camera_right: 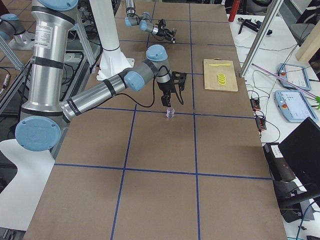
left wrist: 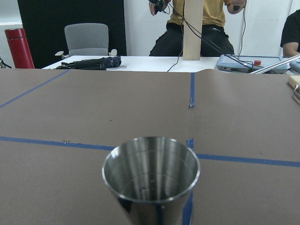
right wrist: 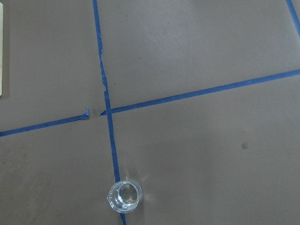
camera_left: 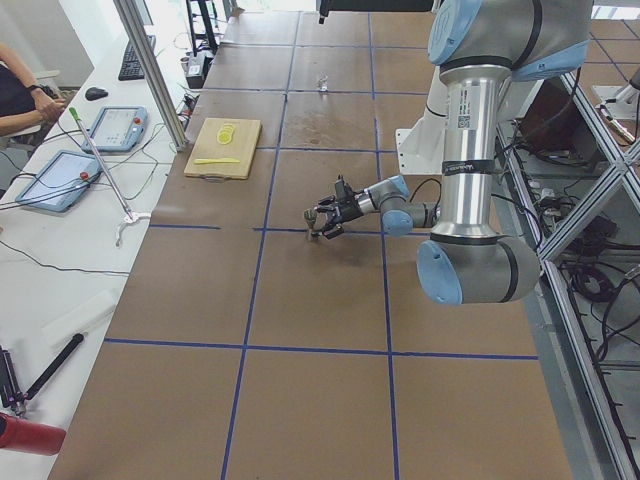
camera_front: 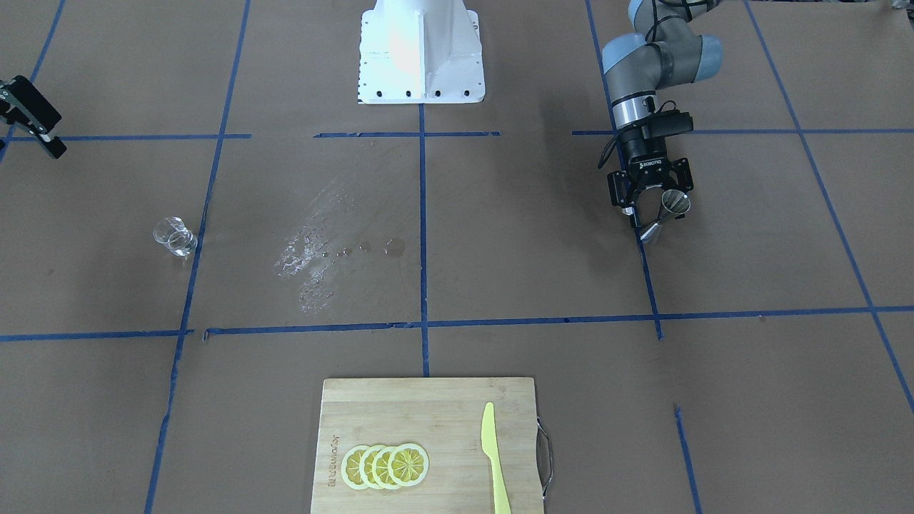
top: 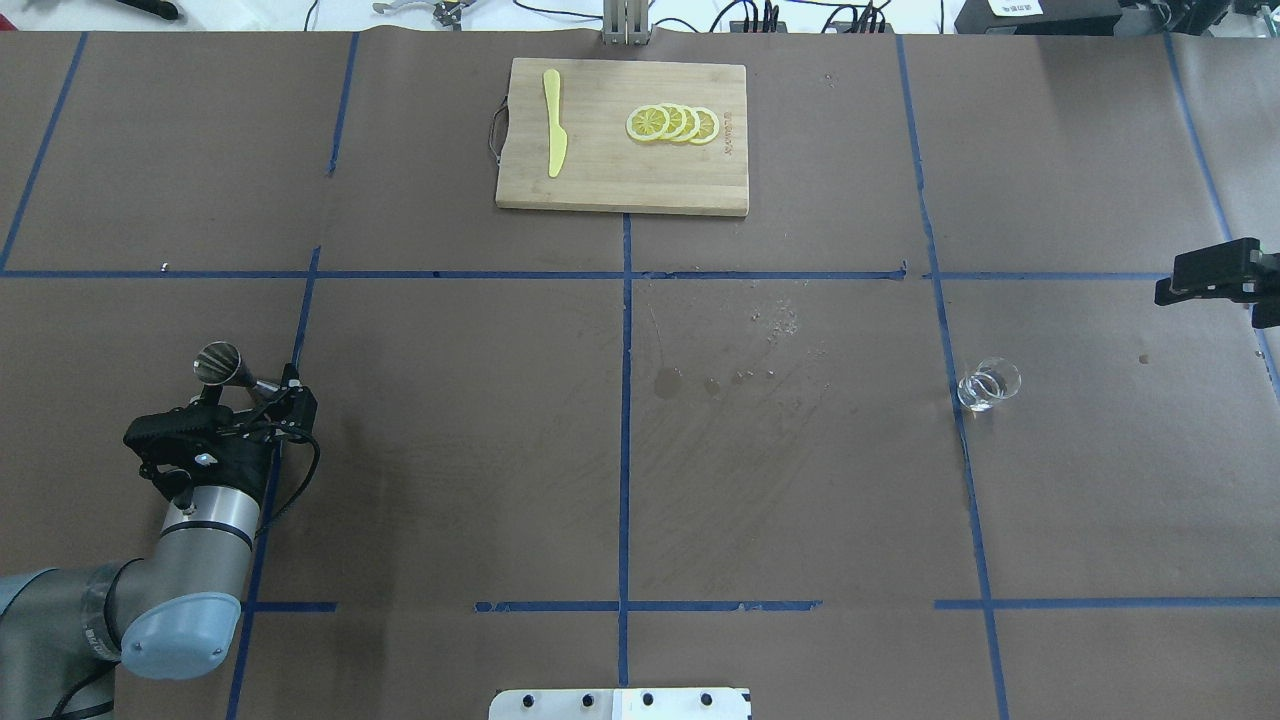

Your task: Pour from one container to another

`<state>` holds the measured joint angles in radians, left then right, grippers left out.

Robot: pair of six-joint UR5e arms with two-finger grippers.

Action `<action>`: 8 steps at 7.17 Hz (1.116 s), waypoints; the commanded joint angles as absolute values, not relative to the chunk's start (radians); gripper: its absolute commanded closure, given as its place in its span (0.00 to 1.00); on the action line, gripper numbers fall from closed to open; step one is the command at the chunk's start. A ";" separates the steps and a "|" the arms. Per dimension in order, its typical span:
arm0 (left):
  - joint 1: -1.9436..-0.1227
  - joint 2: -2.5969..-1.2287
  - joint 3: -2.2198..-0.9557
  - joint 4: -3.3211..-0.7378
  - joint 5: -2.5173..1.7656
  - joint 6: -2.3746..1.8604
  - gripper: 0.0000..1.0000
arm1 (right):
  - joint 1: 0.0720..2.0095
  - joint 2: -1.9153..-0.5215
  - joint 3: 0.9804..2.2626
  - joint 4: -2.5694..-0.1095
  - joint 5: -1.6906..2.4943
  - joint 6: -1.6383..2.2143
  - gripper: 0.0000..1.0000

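Observation:
The steel jigger stands upright on the brown paper, its cup mouth filling the bottom of the left wrist view. My left gripper lies low and level with its fingers spread open on either side of the jigger; I see no grip on it. The clear glass cup sits on a blue tape line, alone, and shows from above in the right wrist view. My right gripper hangs open over the table, above and apart from the cup.
A wet smear marks the paper between the two containers. A wooden cutting board at the far side holds lemon slices and a yellow knife. The robot's white base stands at the table's edge.

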<state>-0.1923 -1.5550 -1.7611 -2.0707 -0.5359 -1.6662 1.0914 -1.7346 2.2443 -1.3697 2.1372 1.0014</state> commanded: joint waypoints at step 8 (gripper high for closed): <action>-0.193 -1.565 -1.723 -2.071 -0.506 -1.701 0.64 | 1.083 -1.735 2.246 -1.368 2.135 1.006 0.00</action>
<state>-0.1920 -1.5642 -1.7227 -2.0709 -0.5062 -1.7011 1.0830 -1.7337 2.2457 -1.3683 2.1353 1.0063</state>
